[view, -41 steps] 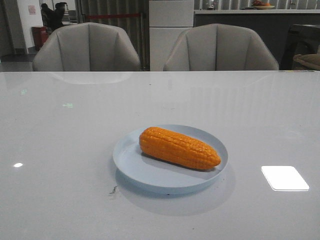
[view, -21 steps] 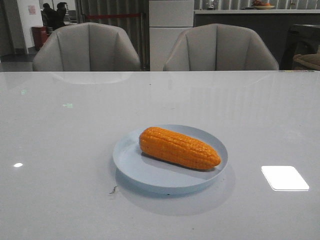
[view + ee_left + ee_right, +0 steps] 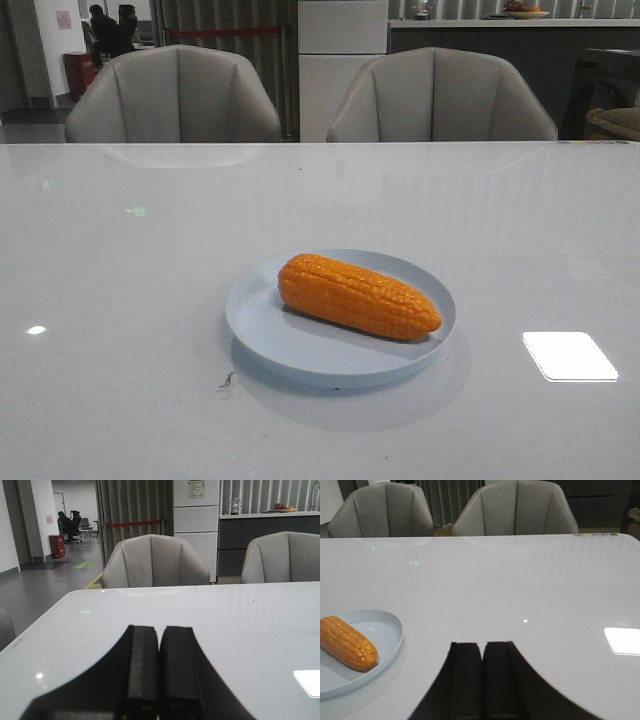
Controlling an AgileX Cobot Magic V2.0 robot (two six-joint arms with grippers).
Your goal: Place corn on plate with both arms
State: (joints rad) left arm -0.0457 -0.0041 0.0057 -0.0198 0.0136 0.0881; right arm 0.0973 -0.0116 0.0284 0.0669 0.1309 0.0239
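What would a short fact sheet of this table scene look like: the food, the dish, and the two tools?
corn: orange, lying on its side in the plate, narrow end toward the right
plate: pale blue, round, on the white table
left tool: shut, empty, away from the plate
right tool: shut, empty, right of the plate
task state: corn already on plate

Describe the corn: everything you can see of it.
The corn is an orange, glossy, plastic-looking cob with rows of bumpy kernels. It lies on its side inside the pale blue plate, blunt end to the left and farther back, tapered tip to the right near the rim. Only the plate touches it; no gripper is near it.
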